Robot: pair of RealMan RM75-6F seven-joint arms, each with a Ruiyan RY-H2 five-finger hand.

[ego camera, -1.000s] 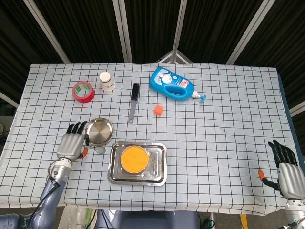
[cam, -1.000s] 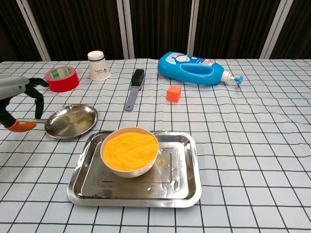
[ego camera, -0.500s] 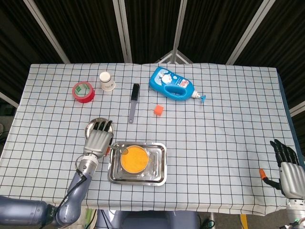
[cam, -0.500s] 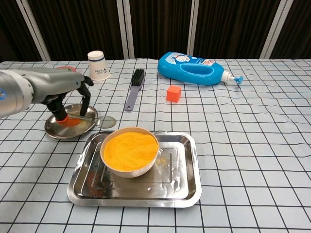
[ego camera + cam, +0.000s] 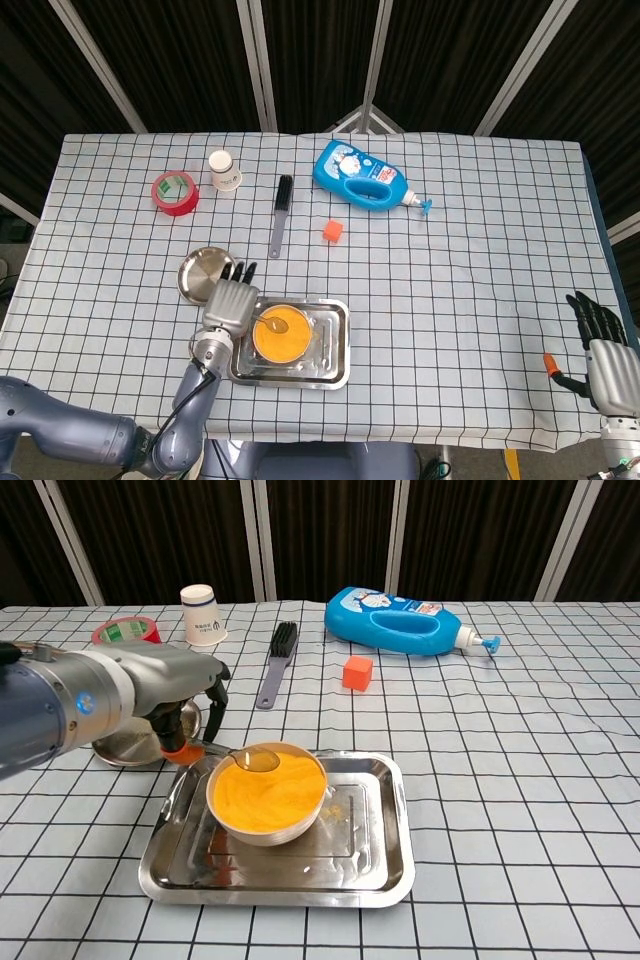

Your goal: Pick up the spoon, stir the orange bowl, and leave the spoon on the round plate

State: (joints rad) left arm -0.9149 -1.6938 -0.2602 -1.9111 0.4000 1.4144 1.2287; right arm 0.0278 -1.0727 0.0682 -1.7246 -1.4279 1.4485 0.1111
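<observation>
An orange bowl [image 5: 281, 335] [image 5: 268, 790] stands in the left half of a steel tray [image 5: 330, 352] [image 5: 370, 850]. My left hand [image 5: 229, 305] [image 5: 185, 715] holds a metal spoon [image 5: 250, 758] [image 5: 270, 323] by its handle at the bowl's left edge. The spoon's scoop hangs over the orange filling near the rim. The round steel plate [image 5: 201, 273] [image 5: 125, 747] lies to the left of the tray, partly hidden by my forearm in the chest view. At the table's front right edge, my right hand [image 5: 600, 350] is open and holds nothing.
A black brush [image 5: 279, 215] [image 5: 275, 662], an orange cube [image 5: 332, 231] [image 5: 357, 672] and a blue bottle [image 5: 362, 176] [image 5: 400, 622] lie behind the tray. A red tape roll [image 5: 174, 193] [image 5: 125, 631] and a white paper cup [image 5: 225, 170] [image 5: 203, 614] stand at the back left.
My left hand has carried the spoon rightwards from beside the round plate to over the orange bowl. The right hand stayed at the table's edge.
</observation>
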